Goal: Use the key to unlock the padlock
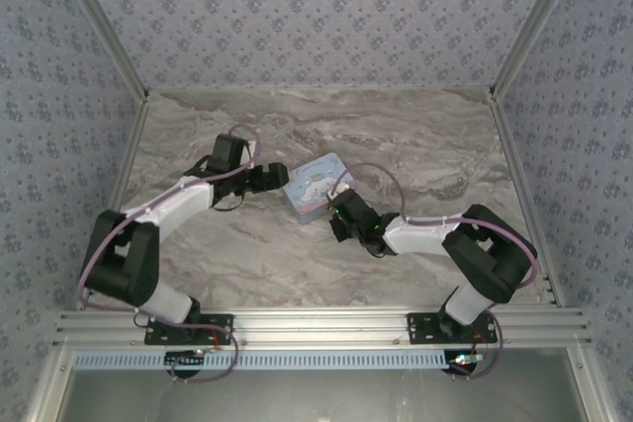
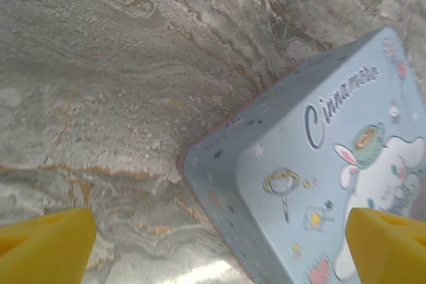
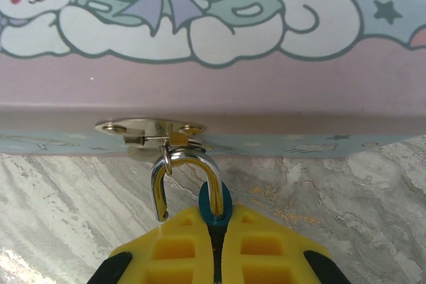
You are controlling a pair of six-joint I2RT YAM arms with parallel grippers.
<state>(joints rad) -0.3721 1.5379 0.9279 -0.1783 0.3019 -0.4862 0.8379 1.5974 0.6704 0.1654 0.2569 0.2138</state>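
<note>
Obstacles: light-blue cartoon tin (image 1: pixel 315 187) mid marble table (image 1: pixel 425 135), between both arms. Small padlock (image 3: pixel 214 201) hangs from hasp (image 3: pixel 150 128) on tin's near-right side, shackle's left leg end free. Now right pincer (image 3: pixel 216 231) pressed together, pinching padlock body. Meanwhile left pincer (image 2: pixel 216 247) spread wide over tin's left corner, holding nothing.
</note>
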